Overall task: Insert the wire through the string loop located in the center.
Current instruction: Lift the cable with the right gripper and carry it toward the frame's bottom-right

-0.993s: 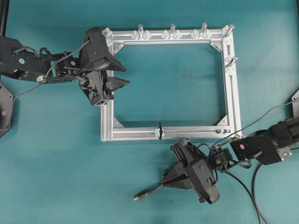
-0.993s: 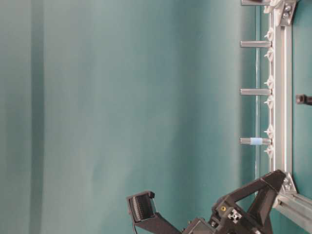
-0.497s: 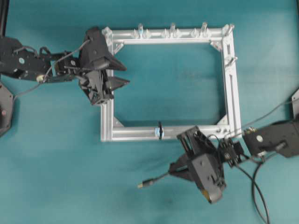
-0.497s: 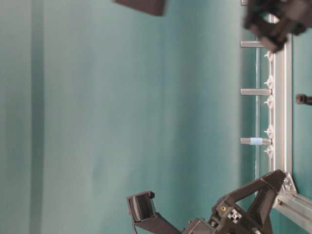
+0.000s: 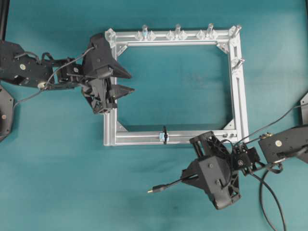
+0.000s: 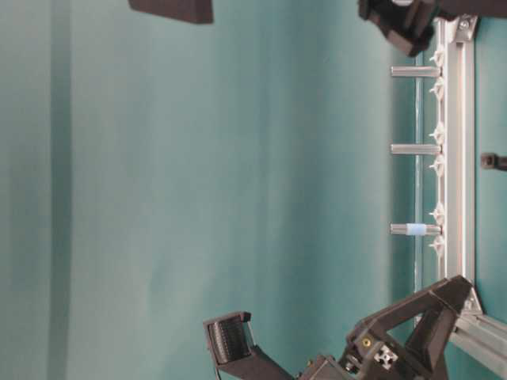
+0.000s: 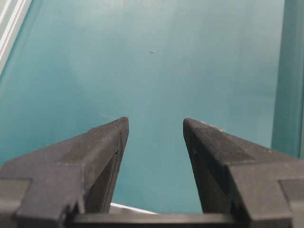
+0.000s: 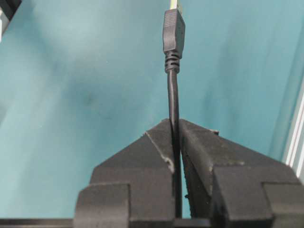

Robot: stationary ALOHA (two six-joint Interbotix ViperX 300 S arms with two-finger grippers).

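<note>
The wire (image 5: 169, 184) is a thin black cable ending in a small metal plug (image 5: 154, 190). It points left over the mat, in front of the aluminium frame. My right gripper (image 5: 186, 176) is shut on the wire a short way behind the plug. The right wrist view shows the wire (image 8: 173, 90) pinched between the fingertips (image 8: 164, 135), with the plug sticking out ahead. The string loop (image 5: 165, 135) is a small black ring on the frame's front bar, up and left of the right gripper. My left gripper (image 5: 131, 83) stands open and holds nothing over the frame's left bar (image 5: 109, 126).
The rectangular aluminium frame (image 5: 237, 91) lies flat on the teal mat, with upright silver pegs (image 5: 177, 30) along its far bar and right bar. Loose black cables (image 5: 267, 202) trail from the right arm at the lower right. A black stand (image 5: 4, 19) is at the far left.
My right gripper has carried the wire to the right and a little toward the frame, so the plug now lies nearer the front bar. The left gripper has stayed almost where it was.
</note>
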